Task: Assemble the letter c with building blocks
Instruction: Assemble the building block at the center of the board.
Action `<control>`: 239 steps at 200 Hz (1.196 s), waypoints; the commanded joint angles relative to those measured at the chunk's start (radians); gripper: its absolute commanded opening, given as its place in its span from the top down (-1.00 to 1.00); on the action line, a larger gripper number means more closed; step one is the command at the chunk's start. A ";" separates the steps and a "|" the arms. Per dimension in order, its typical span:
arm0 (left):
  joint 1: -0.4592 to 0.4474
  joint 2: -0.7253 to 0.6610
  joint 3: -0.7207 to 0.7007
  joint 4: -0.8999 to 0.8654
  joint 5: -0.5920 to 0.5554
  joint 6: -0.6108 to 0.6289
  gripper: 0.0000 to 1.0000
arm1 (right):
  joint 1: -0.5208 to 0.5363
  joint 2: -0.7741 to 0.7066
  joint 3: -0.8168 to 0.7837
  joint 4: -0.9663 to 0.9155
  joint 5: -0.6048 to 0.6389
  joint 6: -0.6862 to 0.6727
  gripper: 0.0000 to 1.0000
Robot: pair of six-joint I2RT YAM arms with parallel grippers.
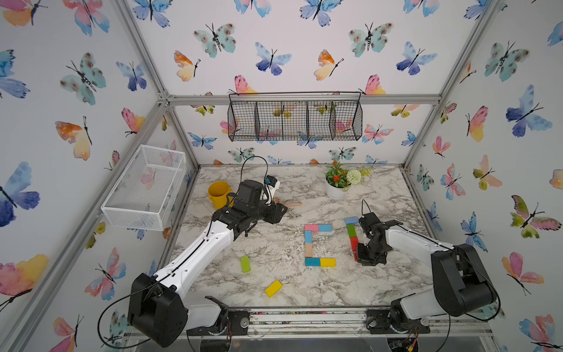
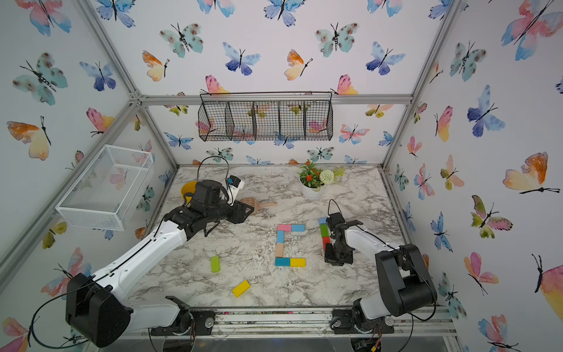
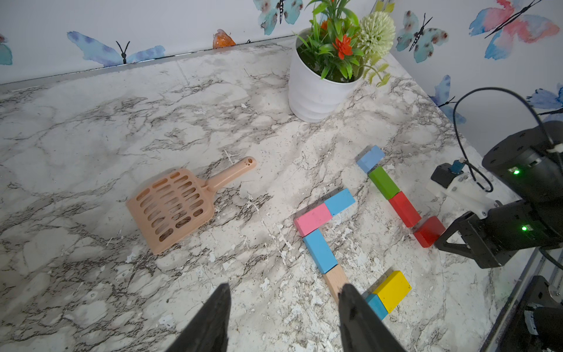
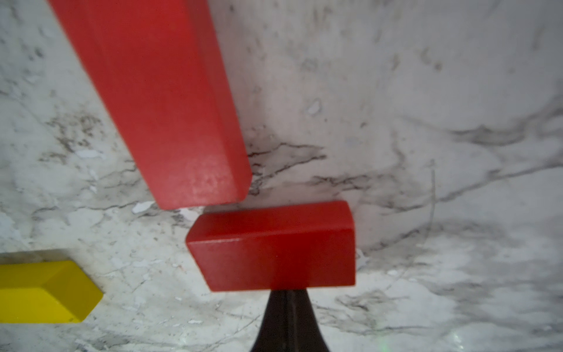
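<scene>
A six-block C (image 1: 308, 250) is laid flat on the table (image 1: 274, 243), nearer the robot than the pot (image 1: 335, 190) and a little to its left. Pink and blue form the top, blue and tan the spine, teal and yellow the foot. The blocks are butted end to end, so the letter reads as closed.

Straight in front of the pot a second row is lined up: a light blue block (image 3: 370, 158), a green block (image 3: 384, 183) and a red block (image 3: 404, 208). A last red block (image 4: 274, 247) lies askew at the near end.

The right gripper (image 4: 286, 294) is pressed together with nothing pinched, and its tip is set against that last block's near face. Closed fingers make one blunt pusher, so a nudge into line is judged to be intended rather than a lift.

The left gripper (image 3: 285, 286) is held above the table left of the pot, half spread and empty. It is presumably parked clear of the letter.

A spare green block (image 1: 245, 264) and a spare yellow block (image 1: 273, 288) lie unused, far nearer the robot than the pot.
</scene>
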 commanded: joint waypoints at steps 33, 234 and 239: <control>0.001 0.012 0.000 0.004 0.016 0.017 -0.16 | 0.004 0.019 0.028 0.012 -0.002 0.002 0.91; 0.000 0.020 0.000 0.005 0.002 0.022 -0.15 | 0.003 -0.055 0.057 -0.032 -0.030 0.002 0.88; 0.001 0.021 0.000 0.005 0.002 0.021 -0.15 | 0.003 -0.065 0.061 -0.035 -0.037 0.002 0.88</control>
